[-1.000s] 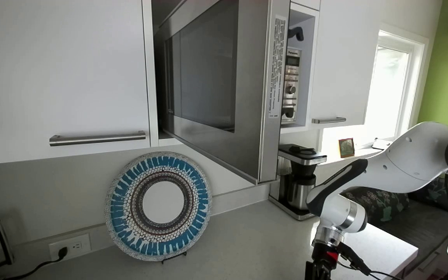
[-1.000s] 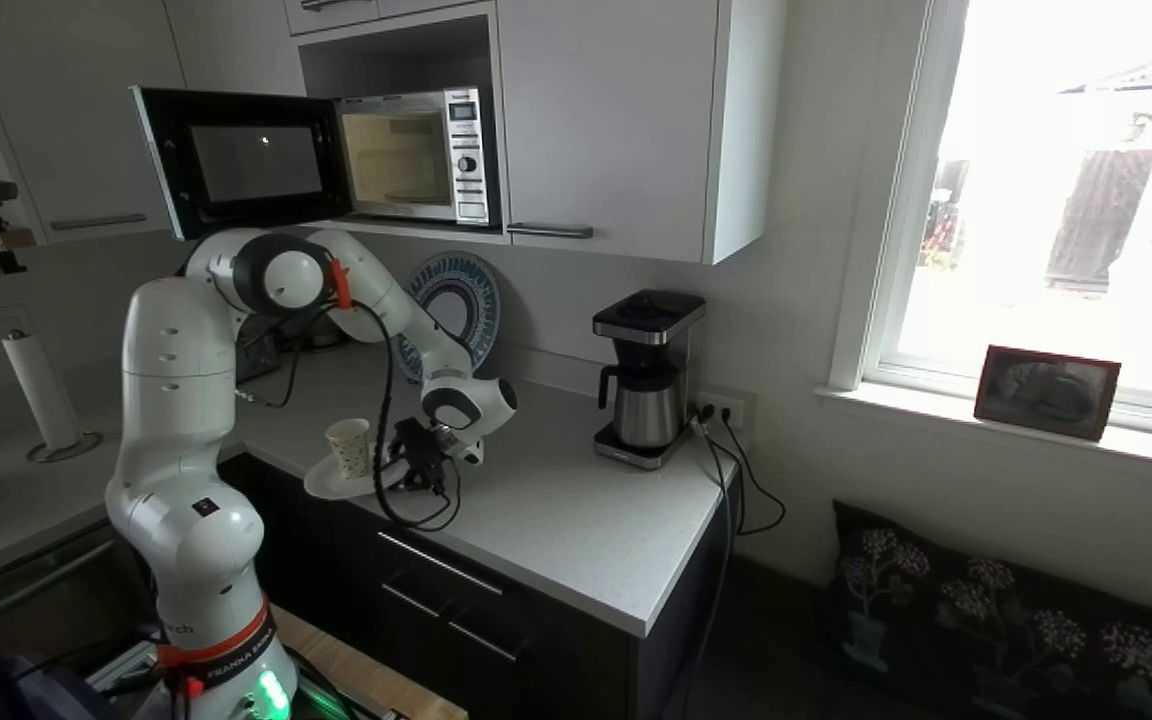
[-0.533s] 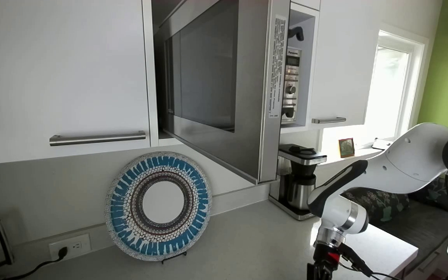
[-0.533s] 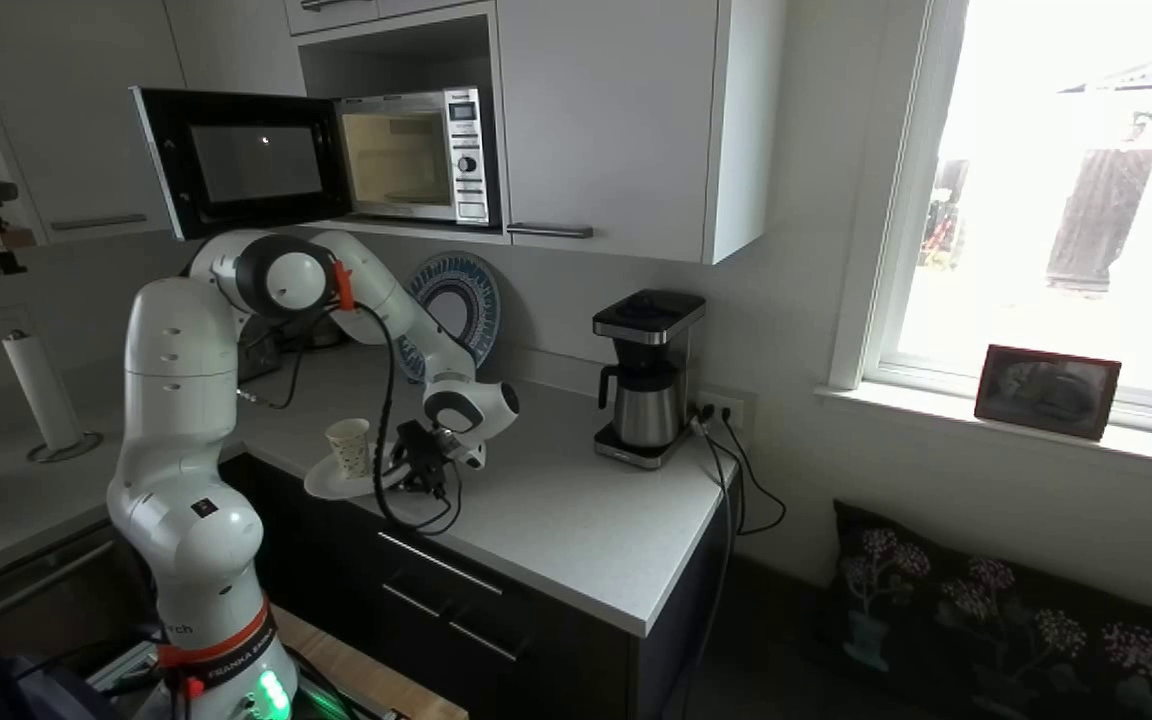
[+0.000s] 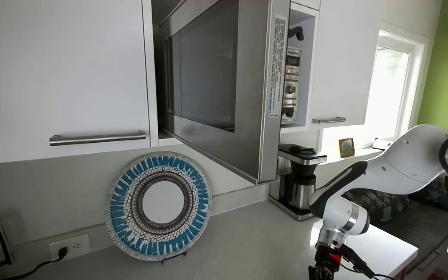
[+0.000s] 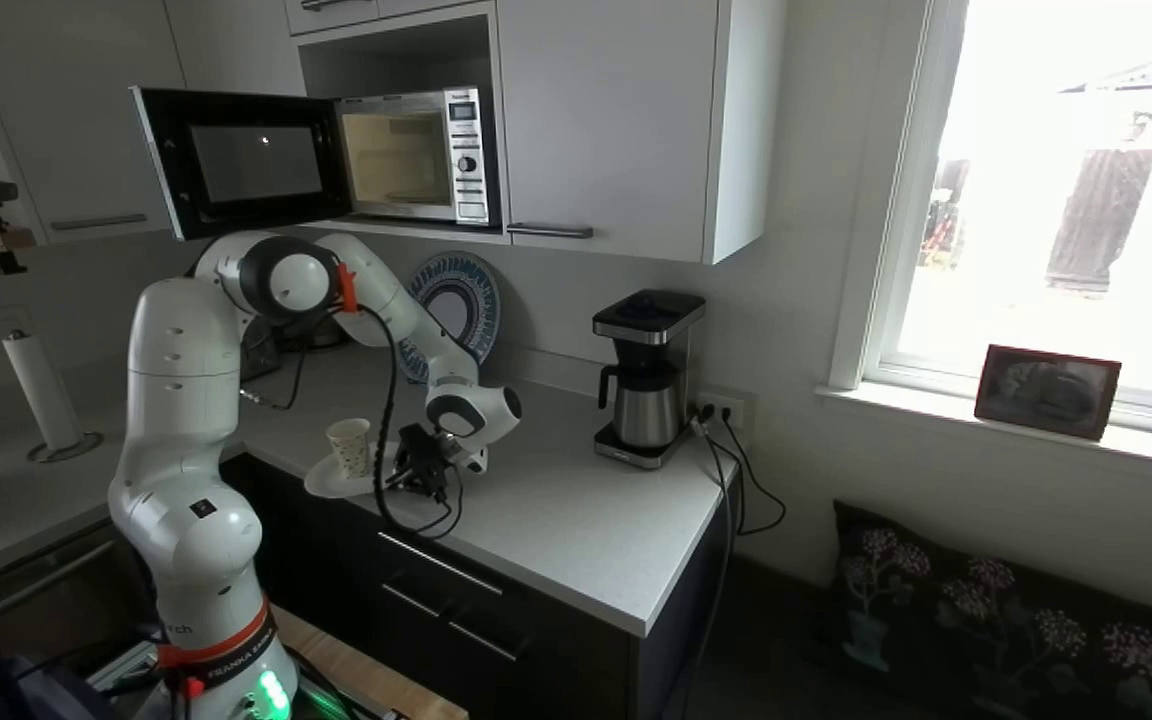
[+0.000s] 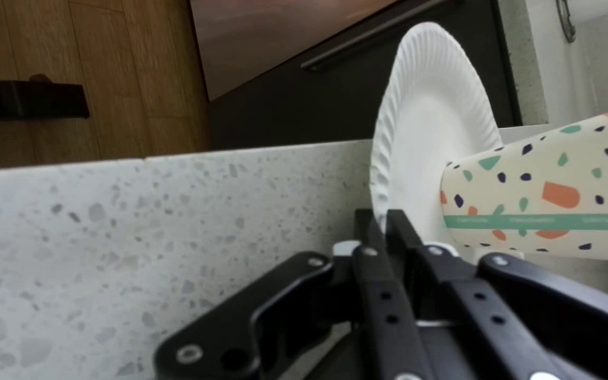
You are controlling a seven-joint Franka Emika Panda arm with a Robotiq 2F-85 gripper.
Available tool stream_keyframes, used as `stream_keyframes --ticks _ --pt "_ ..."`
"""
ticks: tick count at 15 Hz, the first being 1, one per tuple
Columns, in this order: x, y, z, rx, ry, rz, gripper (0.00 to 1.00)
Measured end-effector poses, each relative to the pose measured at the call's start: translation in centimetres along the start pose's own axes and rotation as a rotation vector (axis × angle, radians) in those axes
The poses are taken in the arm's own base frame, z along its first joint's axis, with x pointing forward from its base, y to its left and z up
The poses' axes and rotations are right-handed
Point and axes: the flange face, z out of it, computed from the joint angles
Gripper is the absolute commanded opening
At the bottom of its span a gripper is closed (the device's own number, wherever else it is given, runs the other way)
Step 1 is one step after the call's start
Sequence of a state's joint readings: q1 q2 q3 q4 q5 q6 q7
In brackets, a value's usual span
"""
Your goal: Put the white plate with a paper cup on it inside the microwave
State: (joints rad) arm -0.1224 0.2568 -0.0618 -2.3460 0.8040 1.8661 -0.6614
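Note:
The white plate point(image 6: 331, 484) lies at the counter's front edge, partly over it; in the wrist view point(image 7: 421, 126) it has a fluted rim. The paper cup point(image 6: 349, 448) stands upright on it; the wrist view shows coloured specks and a green band on the cup point(image 7: 547, 195). My gripper point(image 7: 380, 224) is shut on the plate's rim, one finger on each face, beside the cup. The gripper also shows in the second exterior view point(image 6: 402, 474) point(image 5: 320, 272). The microwave point(image 6: 469, 165) sits in the upper cabinet, its door point(image 5: 208, 77) wide open.
A coffee maker point(image 6: 648, 385) stands at the back right of the counter point(image 6: 556, 500). A blue-patterned plate point(image 6: 466, 300) leans on the wall below the microwave. A paper towel holder point(image 6: 41, 395) stands at the left. The open door hangs above the arm.
The gripper fingers have drawn together onto the plate's rim. The arm has hardly moved. The plate and cup have hardly moved.

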Motion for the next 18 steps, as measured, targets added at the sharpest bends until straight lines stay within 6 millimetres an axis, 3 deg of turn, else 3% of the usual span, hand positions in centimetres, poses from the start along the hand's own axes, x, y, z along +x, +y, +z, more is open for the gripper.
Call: stream_keyframes --ticks 18 --pt "-0.3 2.0 -0.4 0.097 0.070 0.019 0.00"
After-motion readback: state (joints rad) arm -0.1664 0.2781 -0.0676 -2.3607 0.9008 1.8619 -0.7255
